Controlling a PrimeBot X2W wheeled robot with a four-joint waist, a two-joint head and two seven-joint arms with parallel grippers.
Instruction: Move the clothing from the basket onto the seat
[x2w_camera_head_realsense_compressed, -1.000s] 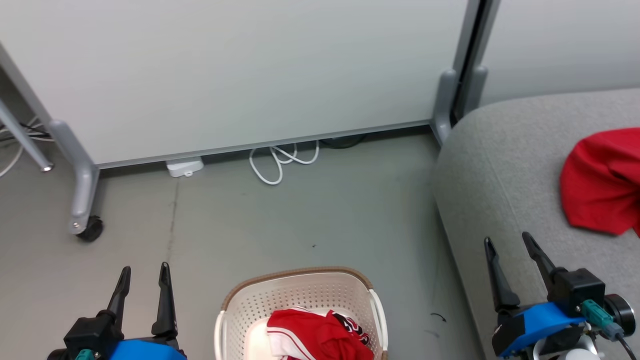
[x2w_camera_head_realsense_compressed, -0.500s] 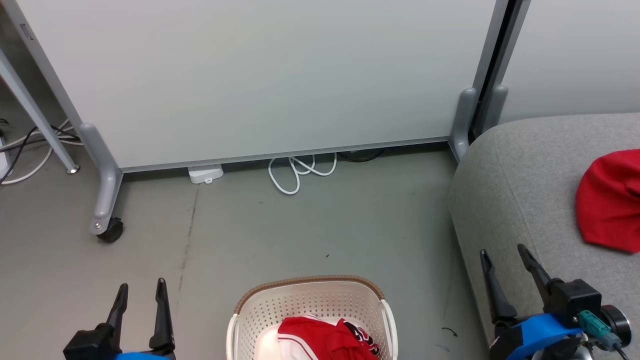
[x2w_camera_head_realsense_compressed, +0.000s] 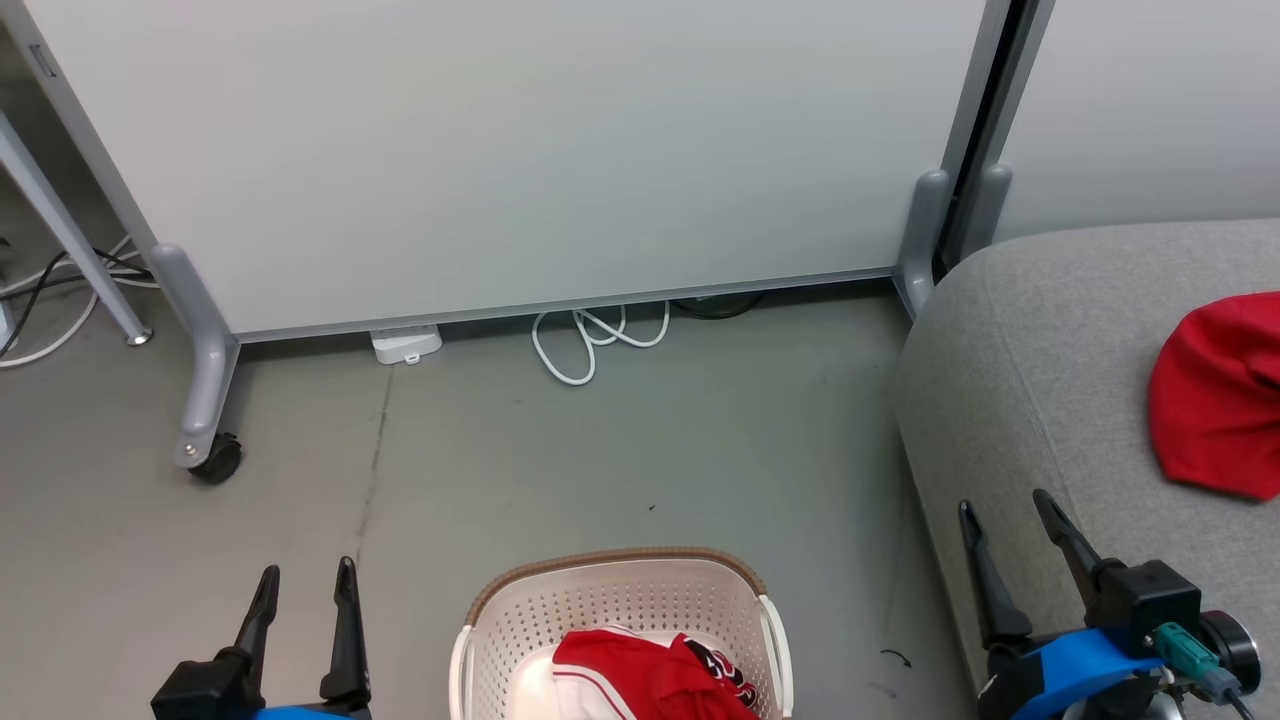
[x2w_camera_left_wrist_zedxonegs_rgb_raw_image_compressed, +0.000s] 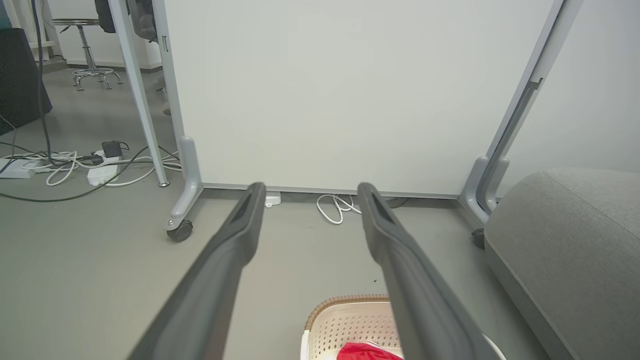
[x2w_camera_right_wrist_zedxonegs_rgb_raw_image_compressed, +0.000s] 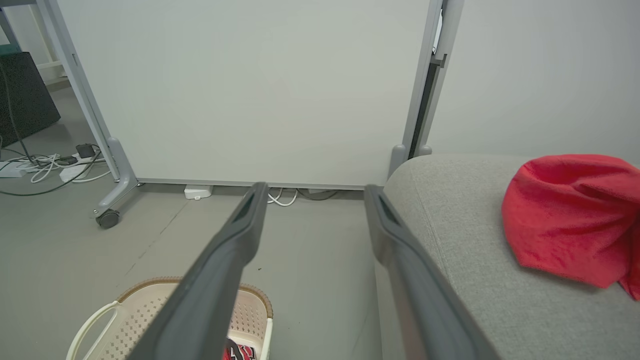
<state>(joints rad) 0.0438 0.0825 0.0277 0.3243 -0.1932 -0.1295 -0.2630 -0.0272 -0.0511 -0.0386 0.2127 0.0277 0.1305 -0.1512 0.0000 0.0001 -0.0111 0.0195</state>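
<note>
Jaws of left tool (x2w_camera_head_realsense_compressed: 307, 567) stand released, near left of the basket (x2w_camera_head_realsense_compressed: 620, 553) holding one red garment (x2w_camera_head_realsense_compressed: 630, 670); right tool (x2w_camera_head_realsense_compressed: 1002, 500), released too, hovers by the seat (x2w_camera_head_realsense_compressed: 1040, 380) bearing a second garment (x2w_camera_head_realsense_compressed: 1215, 395). Shallow pinch could drop fabric on floor (x2w_camera_head_realsense_compressed: 600, 450).

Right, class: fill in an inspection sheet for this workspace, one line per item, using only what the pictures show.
Surface: grey floor, faint dark seam.
Job's things: lettered red garment in the basket; plain red garment lying on the sofa.
Clutter: small white box under the partition panel.
End effectors: left end effector and right end effector open, holding nothing.
Cables: white cable looped by the panel's base; tangled leads and power strip further left.
Surroundings: panel on castors, stool beyond.
</note>
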